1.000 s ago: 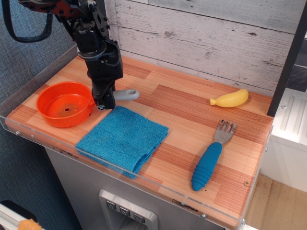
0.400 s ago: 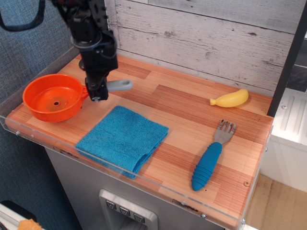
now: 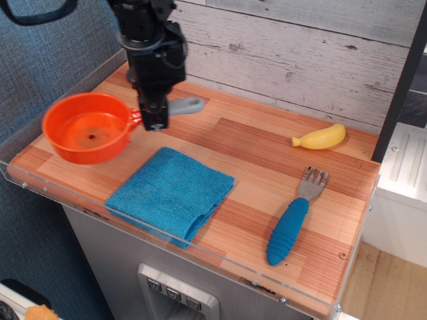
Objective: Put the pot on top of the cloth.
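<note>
The orange pot [image 3: 90, 127] hangs in the air above the left end of the table, slightly blurred. Its grey handle [image 3: 187, 105] sticks out to the right behind my gripper [image 3: 155, 122]. The gripper is shut on the handle close to the pot's rim and points straight down. The teal-blue cloth [image 3: 171, 192] lies flat on the table below and to the right of the pot, near the front edge.
A blue-handled fork [image 3: 293, 221] lies at the front right. A yellow toy banana [image 3: 320, 137] lies at the back right by the white plank wall [image 3: 300, 53]. A clear plastic rim [image 3: 167, 237] edges the wooden table.
The gripper has lifted the pot off the table by its handle and carried it up and slightly to the right. The cloth, fork and banana have not moved.
</note>
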You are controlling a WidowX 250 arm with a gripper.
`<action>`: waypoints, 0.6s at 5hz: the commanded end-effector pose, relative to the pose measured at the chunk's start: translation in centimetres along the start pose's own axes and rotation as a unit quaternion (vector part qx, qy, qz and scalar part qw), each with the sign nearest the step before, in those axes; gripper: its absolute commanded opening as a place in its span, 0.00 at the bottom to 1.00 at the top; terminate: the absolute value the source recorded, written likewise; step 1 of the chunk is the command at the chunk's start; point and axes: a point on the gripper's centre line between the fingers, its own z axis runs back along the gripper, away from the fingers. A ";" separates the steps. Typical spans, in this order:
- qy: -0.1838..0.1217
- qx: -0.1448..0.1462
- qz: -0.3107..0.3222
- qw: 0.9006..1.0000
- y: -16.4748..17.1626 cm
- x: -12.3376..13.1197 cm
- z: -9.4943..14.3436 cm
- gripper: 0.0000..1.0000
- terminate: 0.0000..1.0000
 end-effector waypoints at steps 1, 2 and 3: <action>-0.020 0.035 0.033 0.999 -1.9 4.0 2.2 0.00 0.00; -0.019 0.044 0.052 0.997 -2.5 5.1 1.5 0.00 0.00; -0.036 0.021 0.058 0.997 -3.0 5.7 0.3 0.00 0.00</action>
